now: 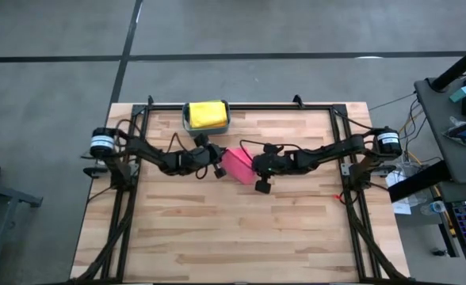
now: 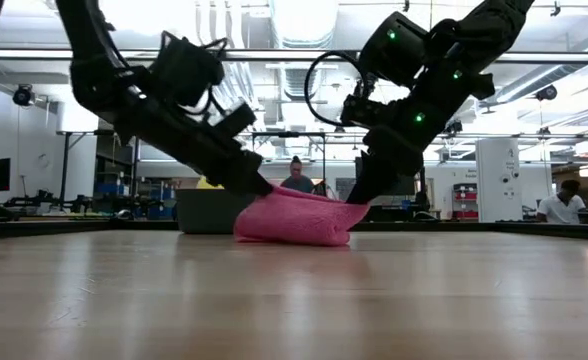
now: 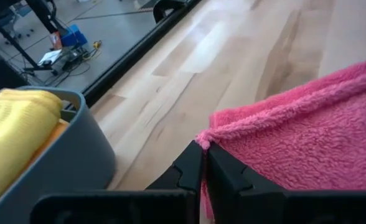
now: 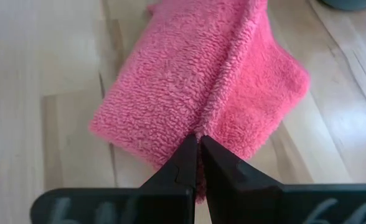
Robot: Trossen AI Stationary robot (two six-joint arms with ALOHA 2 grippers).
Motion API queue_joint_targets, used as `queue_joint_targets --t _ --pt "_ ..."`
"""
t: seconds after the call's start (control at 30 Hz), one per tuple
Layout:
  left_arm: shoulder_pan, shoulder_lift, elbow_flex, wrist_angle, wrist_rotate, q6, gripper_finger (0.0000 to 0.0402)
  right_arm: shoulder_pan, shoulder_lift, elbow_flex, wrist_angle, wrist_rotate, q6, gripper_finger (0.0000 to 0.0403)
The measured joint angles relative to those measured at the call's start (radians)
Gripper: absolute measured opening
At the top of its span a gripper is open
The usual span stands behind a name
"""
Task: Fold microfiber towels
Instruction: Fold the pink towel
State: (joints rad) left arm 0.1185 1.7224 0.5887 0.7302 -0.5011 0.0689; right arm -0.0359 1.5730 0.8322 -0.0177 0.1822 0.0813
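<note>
1. While the yellow towel (image 1: pixel 206 113) already lies folded on top in the teal bin (image 1: pixel 187 123) at the table's far edge, with a sliver of orange cloth (image 3: pixel 57 132) beneath it, the pink towel (image 1: pixel 237 164) is mid-fold, so the task looks partly done.
2. No mint or lime towel shows anywhere, so how much remains cannot be judged.
3. The pink towel sits near the middle of the wooden table (image 1: pixel 241 229), just in front of the bin, doubled into an oblong.
4. Its long axis runs diagonally, from beside the bin toward the right arm's side.
5. The left gripper (image 1: pixel 217 169) is clamped on one corner of the pink towel.
6. The right gripper (image 1: pixel 254 169) pinches the opposite edge, jaws closed on the fabric.
</note>
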Motion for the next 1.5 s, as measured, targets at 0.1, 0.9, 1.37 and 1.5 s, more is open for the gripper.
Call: queue_joint_targets --t 0.1,0.9,1.37,1.5 --pt "0.008 0.043 0.023 -0.005 -0.001 -0.001 0.0001 -0.008 0.000 -0.010 0.000 0.001 0.005 0.0008" --pt "0.020 0.019 0.072 -0.148 0.018 -0.036 0.0126 -0.044 -0.012 0.047 -0.165 0.002 0.017 0.0119" --pt "-0.009 -0.261 0.029 -0.585 0.327 -0.073 0.0134 -0.046 -0.063 0.145 -0.322 0.003 -0.003 0.0171" --pt "-0.013 -0.255 -0.011 -0.557 0.370 -0.143 0.0134 -0.045 -0.066 0.143 -0.300 0.002 0.004 0.0171"
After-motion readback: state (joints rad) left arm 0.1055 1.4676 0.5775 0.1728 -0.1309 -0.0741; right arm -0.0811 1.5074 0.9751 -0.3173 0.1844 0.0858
